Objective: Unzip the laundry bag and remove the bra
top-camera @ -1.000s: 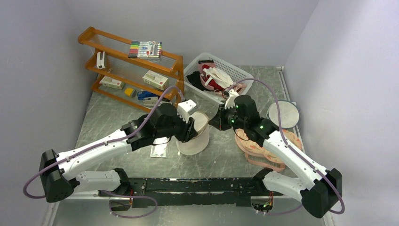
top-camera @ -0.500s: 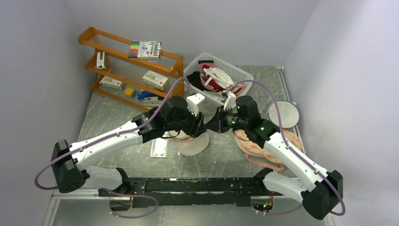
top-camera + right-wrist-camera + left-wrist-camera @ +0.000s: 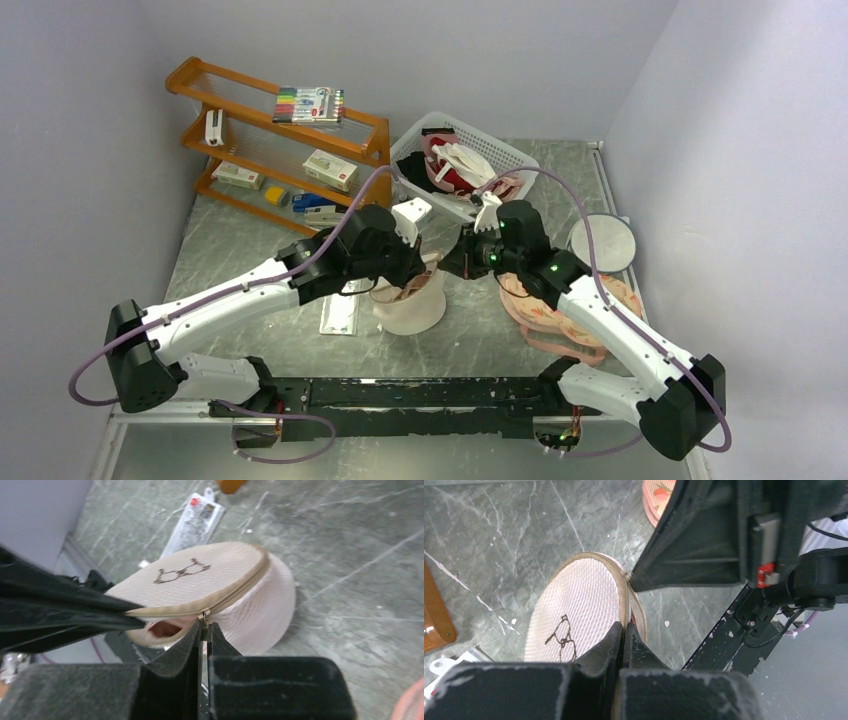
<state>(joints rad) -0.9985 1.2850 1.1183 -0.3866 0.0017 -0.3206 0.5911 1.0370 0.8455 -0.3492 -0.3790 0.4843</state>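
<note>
Laundry bag [image 3: 412, 303] sits mid tabletop [image 3: 480, 335], zip partly open. Left pincer [image 3: 623, 632] pinches its rim [image 3: 622, 587], right pincer [image 3: 204, 628] pinches the zip pull [image 3: 202, 614]. I'd drag along the rim's curve, left anchoring firmly.

No word or number can be read anywhere: the one clear sign is a black line emblem [image 3: 560, 641] (shaped like spectacles) on the laundry bag [image 3: 584, 595] mesh face, and the print on the flat packet [image 3: 194, 522] is too blurred.

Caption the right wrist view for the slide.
Right gripper pinching the zip pull of the laundry bag, zip partly open.
</note>
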